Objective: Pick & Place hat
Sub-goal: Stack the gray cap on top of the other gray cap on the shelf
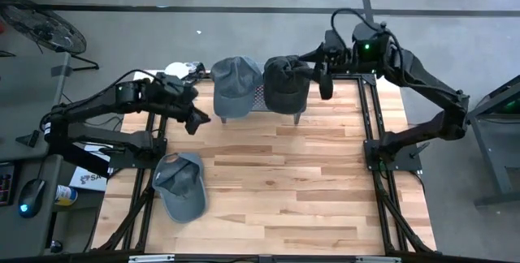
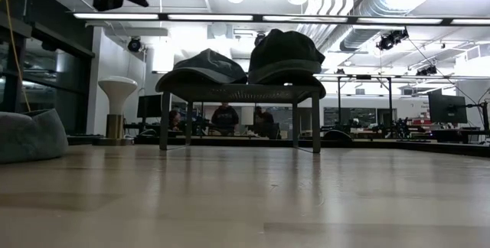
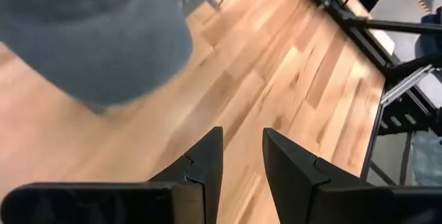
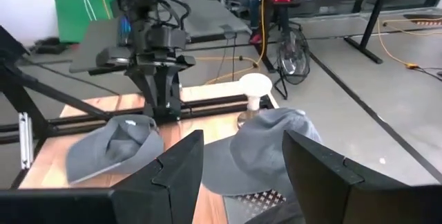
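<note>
We count three hats. Two rest on a small raised rack at the far edge of the table: a grey-blue cap on the left and a dark cap touching it on the right. The third, a grey cap, lies upside down on the wood near the table's left front, well apart from the rack. All three are soft fabric with domed crowns and curved brims; the overturned one shows its hollow inside.

The rack is a dark perforated metal shelf on thin legs; in the low view the two caps sit side by side on it, brims overhanging. The table top is pale wooden planking in a black metal frame.

We count two arms. The left gripper hangs above the table just left of the rack, its fingers parted by a narrow gap with nothing between them. The right gripper hovers just beside the dark cap, fingers spread and empty.

A white mushroom-shaped object, possibly a stand, sits to the left of the rack. A floor fan stands beyond the table's left corner.
</note>
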You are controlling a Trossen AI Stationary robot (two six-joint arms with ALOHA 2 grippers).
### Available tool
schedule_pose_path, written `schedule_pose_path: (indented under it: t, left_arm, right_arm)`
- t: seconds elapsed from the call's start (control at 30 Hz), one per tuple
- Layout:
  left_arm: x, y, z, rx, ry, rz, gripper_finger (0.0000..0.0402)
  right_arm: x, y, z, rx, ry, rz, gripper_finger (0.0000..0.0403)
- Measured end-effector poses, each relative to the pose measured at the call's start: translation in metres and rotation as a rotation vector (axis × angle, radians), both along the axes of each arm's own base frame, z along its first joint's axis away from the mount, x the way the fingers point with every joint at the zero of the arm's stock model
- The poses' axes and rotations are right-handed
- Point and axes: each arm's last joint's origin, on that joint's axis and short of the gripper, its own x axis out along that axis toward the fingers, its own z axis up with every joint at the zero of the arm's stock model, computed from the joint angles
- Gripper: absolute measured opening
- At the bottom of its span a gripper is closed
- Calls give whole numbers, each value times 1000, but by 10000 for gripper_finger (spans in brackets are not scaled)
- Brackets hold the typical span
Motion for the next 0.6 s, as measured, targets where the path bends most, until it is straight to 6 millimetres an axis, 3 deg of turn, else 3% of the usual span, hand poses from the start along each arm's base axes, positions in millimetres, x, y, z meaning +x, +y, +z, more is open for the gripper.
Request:
schedule_pose_path:
  t: [0.27, 0.6]
  left_arm:
    - [4, -37, -22, -134, 86, 42, 101]
    - [24, -96, -59, -362, 182, 331, 101]
  right_arm:
    - [9, 26, -3, 12, 32, -2, 191]
    - [14, 46, -5, 44, 55, 3, 191]
